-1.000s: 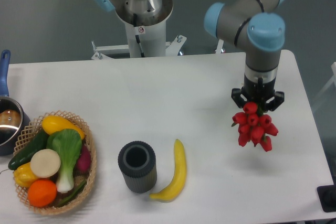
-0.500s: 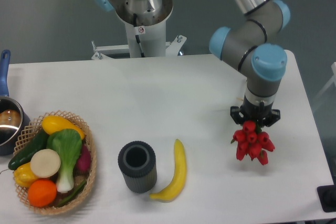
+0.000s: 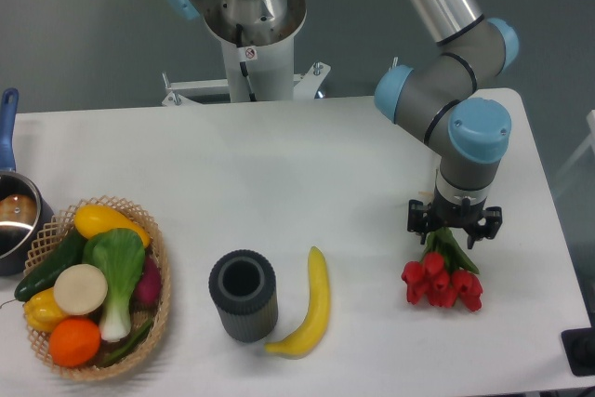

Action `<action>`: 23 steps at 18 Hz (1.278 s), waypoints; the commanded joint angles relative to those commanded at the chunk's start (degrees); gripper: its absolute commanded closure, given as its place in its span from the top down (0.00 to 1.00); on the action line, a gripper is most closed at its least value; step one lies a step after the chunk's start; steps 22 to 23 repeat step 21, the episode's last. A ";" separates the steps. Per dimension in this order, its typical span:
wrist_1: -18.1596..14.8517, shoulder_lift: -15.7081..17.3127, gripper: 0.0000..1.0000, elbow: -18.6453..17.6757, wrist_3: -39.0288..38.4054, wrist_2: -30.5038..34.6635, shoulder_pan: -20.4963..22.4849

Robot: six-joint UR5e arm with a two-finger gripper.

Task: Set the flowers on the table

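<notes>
My gripper (image 3: 454, 226) hangs over the right part of the table (image 3: 307, 174), pointing straight down, with the grey and blue wrist above it hiding most of the fingers; from this high view I cannot tell whether my fingers are closed on the stems or slack around them. The flowers (image 3: 442, 278) lie low at the table surface just at my six o'clock; the red heads fan out toward the near edge, and the green stems and leaves run up between my two black finger housings; the heads look to be resting on the white top, though I cannot be sure of contact.

At my nine o'clock, well apart, a yellow banana (image 3: 310, 307) lies curved on the table; just beyond it in the same direction a dark grey ribbed cylinder (image 3: 243, 295) stands upright with its open mouth up. Far off toward nine o'clock, near the left edge, a wicker basket (image 3: 156, 309) holds vegetables and fruit; behind it a pot (image 3: 13, 220) with a blue handle sits at the table's edge. At my eleven o'clock the arm's base (image 3: 253, 16) rises behind the far edge.
</notes>
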 joint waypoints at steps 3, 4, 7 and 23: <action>0.00 4.21 1.00 -0.45 0.09 0.00 0.17; -0.26 5.70 1.00 -0.27 0.35 -0.09 0.52; -2.28 8.44 1.00 -0.27 7.79 0.26 1.75; -6.50 13.28 1.00 -0.62 30.94 -0.61 7.29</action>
